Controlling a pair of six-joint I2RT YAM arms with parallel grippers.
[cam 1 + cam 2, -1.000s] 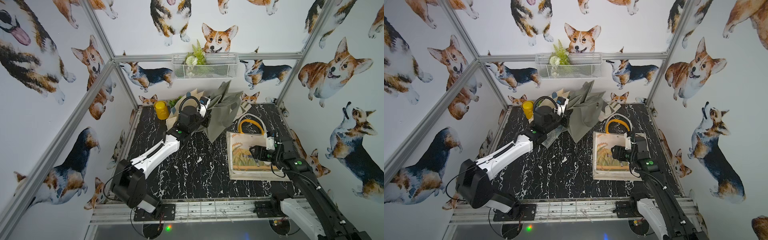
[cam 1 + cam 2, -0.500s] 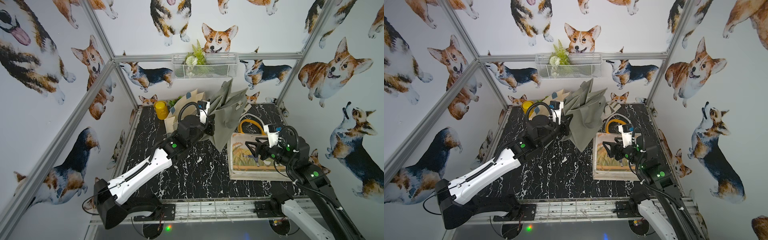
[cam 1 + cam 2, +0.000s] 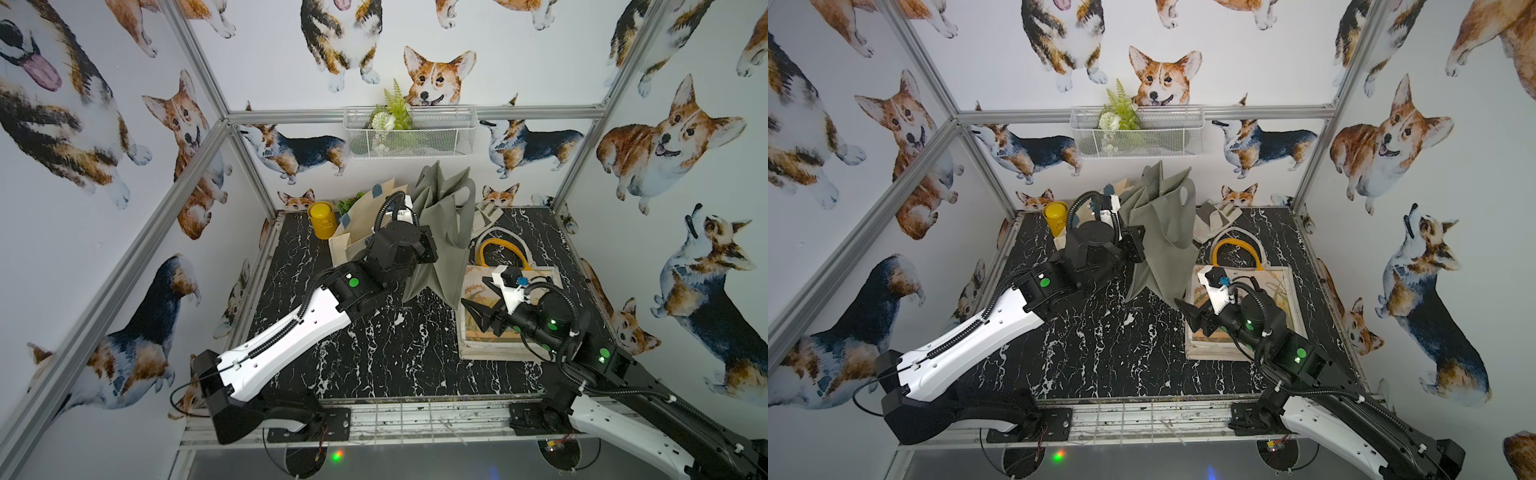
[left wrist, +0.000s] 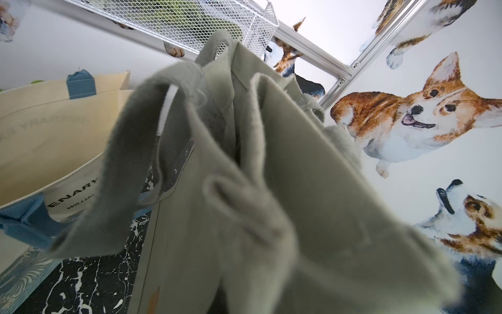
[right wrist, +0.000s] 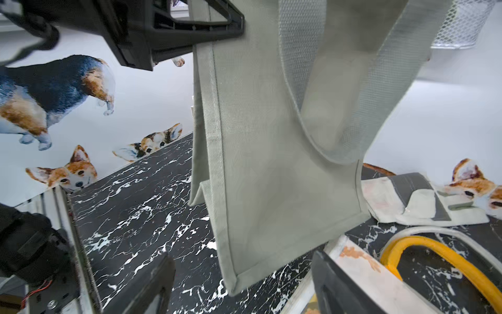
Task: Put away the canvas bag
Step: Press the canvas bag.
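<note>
The grey canvas bag (image 3: 441, 232) hangs in the air just right of the cream tote (image 3: 361, 226), its top higher than the tote's rim; its lower corner appears clear of the tabletop (image 3: 374, 332); its handles (image 4: 122, 163) droop loose.

Step in hand, as judged: hold the bag up with the left gripper while the open right gripper comes in to grasp its free lower part. Procedure: keep the lower corner clear of the tabletop; move slowly to limit swing; bring the right jaws around the fabric before closing; release only once the fabric is held by the right gripper.

The left gripper (image 5: 233, 25) is closed tight on the fabric at the bag's side hem near the top; it carries the whole bag. The right gripper (image 3: 478, 296) stands further right of the tote than the bag does, above a flat printed bag (image 3: 498, 353); its jaws are wide apart; it holds nothing and touches nothing; it faces the hanging bag's lower corner.
</note>
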